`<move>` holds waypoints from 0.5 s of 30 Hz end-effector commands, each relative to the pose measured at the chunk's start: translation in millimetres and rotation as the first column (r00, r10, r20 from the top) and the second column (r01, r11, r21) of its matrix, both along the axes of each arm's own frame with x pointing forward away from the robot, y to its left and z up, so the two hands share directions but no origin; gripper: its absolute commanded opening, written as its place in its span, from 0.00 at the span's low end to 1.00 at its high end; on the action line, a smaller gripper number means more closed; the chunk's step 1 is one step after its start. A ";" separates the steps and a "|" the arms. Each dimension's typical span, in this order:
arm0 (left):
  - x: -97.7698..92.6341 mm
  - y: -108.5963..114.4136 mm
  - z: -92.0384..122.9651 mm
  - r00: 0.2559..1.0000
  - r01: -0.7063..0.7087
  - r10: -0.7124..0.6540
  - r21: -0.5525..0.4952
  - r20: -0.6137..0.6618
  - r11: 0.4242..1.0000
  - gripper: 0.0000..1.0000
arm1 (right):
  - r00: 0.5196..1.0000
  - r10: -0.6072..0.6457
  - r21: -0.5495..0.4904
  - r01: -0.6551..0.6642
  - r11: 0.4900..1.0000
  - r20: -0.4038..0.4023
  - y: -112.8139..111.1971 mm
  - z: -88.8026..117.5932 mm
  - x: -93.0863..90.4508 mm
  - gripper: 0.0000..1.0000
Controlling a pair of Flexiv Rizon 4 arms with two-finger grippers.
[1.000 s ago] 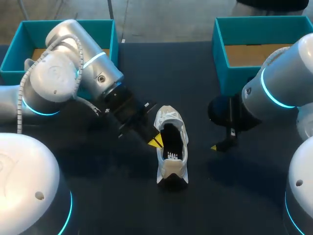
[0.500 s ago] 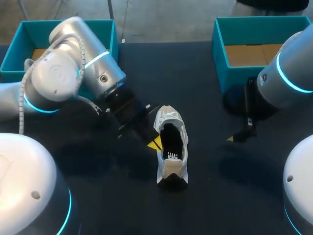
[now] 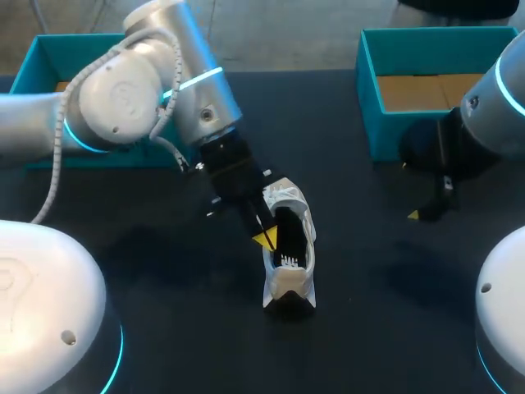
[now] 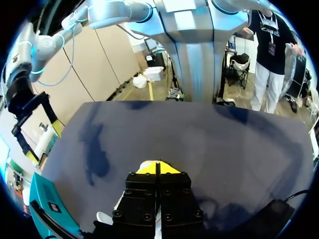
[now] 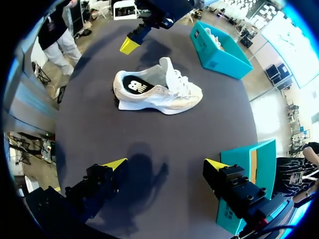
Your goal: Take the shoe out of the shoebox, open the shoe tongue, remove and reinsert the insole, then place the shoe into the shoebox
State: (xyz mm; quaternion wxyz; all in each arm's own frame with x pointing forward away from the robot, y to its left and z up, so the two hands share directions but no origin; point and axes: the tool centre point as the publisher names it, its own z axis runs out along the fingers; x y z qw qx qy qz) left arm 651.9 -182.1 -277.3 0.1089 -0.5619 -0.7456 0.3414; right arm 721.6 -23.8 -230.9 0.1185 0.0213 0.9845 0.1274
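My left arm (image 3: 139,107) slants down beside the white shoe (image 3: 285,199), left pincer (image 3: 264,239) pressed together, while my right arm (image 3: 492,123) hangs well apart, right pincer (image 5: 165,164) spread wide.

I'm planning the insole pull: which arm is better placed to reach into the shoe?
Probably left: the left gripper is shut and close beside the opening of the shoe, while the right gripper is open and well off to the side.
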 end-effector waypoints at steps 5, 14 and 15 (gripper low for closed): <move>12.0 10.2 7.0 0.994 0.065 -0.074 0.102 0.082 0.993 0.00 | 1.000 -0.014 -0.022 0.014 1.000 -0.006 -17.4 20.1 -3.4 1.00; 32.8 1.7 -10.1 0.952 0.110 -0.155 0.175 0.265 0.978 0.00 | 0.999 -0.053 -0.040 0.053 0.998 -0.005 -20.8 23.6 -3.7 1.00; 33.0 -0.9 -12.0 0.949 0.119 -0.164 0.173 0.270 0.978 0.00 | 0.999 -0.053 -0.040 0.053 0.998 -0.005 -20.8 23.6 -3.7 1.00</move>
